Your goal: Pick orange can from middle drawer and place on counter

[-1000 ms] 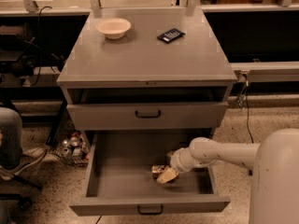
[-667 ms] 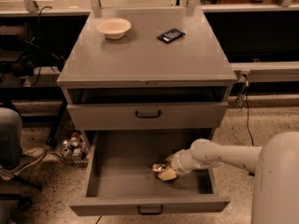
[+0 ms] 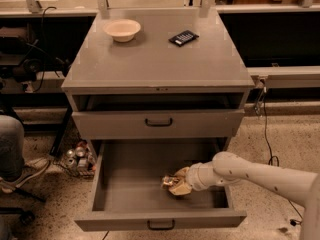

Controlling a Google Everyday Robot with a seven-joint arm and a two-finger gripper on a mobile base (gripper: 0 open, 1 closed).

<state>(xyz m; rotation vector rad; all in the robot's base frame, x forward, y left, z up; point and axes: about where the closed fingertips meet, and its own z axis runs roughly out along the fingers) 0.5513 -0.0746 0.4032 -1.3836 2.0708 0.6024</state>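
Orange can (image 3: 169, 180) is lying inside the middle drawer (image 3: 127, 176), which is standing wide open at the front of the bench. Far left, a bunch of little cans (image 3: 76, 156) is sitting on the ground by the bench's bottom left corner. A white bowl (image 3: 122, 29) is sitting on the counter (image 3: 160, 66) near its back left corner. A small black thing (image 3: 183, 37) is lying near the back edge, a bit right of the middle. Down in the drawer, the orange can is resting close to the middle. The gripper (image 3: 181, 185) is low in the drawer, touching the can from the right. I cannot tell if it is squeezing the can. The white arm (image 3: 250, 171) is reaching in over the drawer's right edge.
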